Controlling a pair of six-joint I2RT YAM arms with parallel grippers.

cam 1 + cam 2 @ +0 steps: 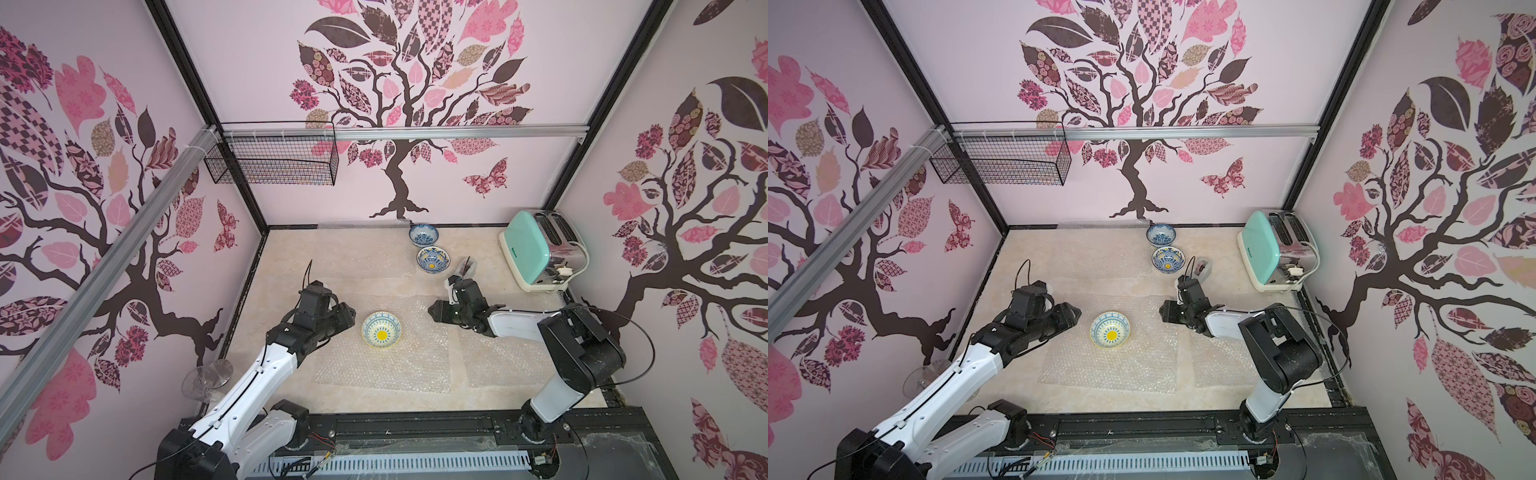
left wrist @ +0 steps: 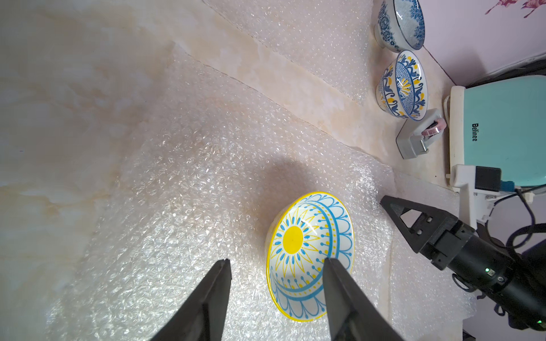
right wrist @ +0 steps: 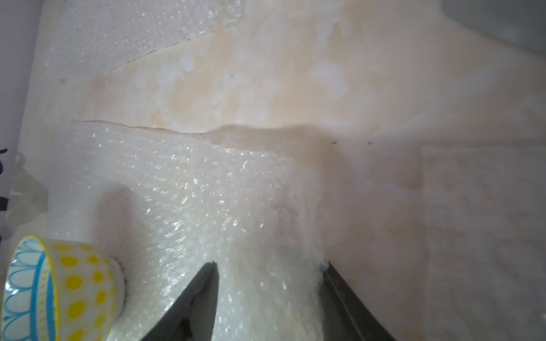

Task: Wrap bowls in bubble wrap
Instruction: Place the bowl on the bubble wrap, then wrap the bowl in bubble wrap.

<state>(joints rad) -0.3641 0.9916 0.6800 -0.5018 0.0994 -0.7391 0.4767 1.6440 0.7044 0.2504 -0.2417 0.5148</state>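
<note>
**Pale bowl (image 1: 1110,330) sits on bubble wrap (image 1: 1100,370) between two tools**

The bowl stands upright on a sheet spread over the worktop (image 1: 1225,249). The left tool (image 1: 1074,316) is just beside its rim, and the right tool (image 1: 1164,311) is near on the opposite side. Farther back stand a blue-and-white bowl (image 1: 1160,234) and a yellow-accented bowl (image 1: 1168,259), with a mint toaster (image 1: 1262,249) beyond.

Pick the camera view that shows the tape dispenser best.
The left wrist view: the grey tape dispenser is close and unobstructed, its pink roll showing, next to the toaster. In both top views it is small and partly hidden behind the right arm. The right wrist view shows only a blurred edge of it.
</note>
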